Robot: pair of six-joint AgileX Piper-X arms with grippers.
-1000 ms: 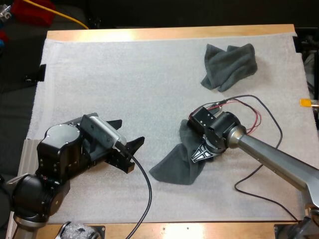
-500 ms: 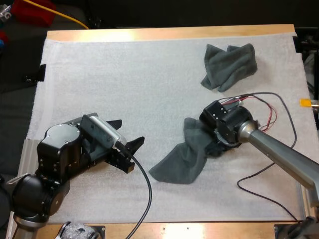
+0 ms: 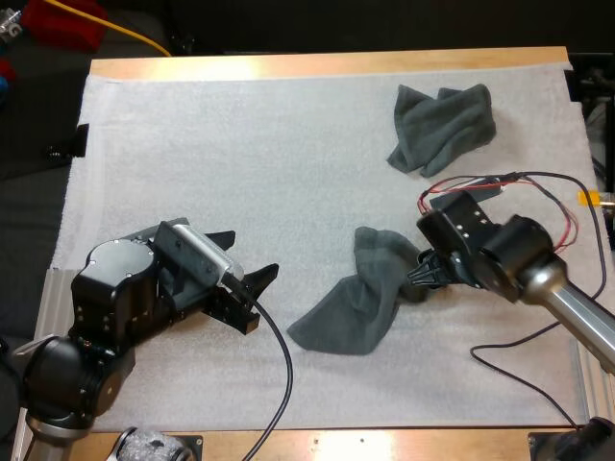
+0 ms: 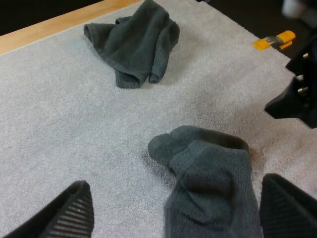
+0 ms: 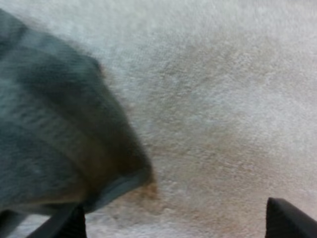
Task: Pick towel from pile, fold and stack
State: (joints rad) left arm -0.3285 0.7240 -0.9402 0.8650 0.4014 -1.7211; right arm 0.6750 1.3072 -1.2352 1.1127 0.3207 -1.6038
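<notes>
left gripper (image 3: 256, 300) sits at the near-left of the mat (image 3: 240, 173), fingers (image 4: 74, 215) spread wide with nothing between them. It aims at the nearer towel. nearer towel (image 3: 357, 300) lies mid-mat, slightly right of centre, between the two grippers. Its long axis is diagonal: the broad flat end points near-left, the bunched, raised end points far-right. right gripper (image 3: 421, 274) is at that bunched end, coming in from the right and aimed left at the cloth. In the right wrist view its fingers stand apart; the towel edge lies just by one, and the other is over bare mat. So released, no grasp. crumpled towel (image 3: 442, 127) is at the far right of the mat, near the far table (image 3: 327, 65) edge. It is well apart from the nearer towel and from both grippers.
</notes>
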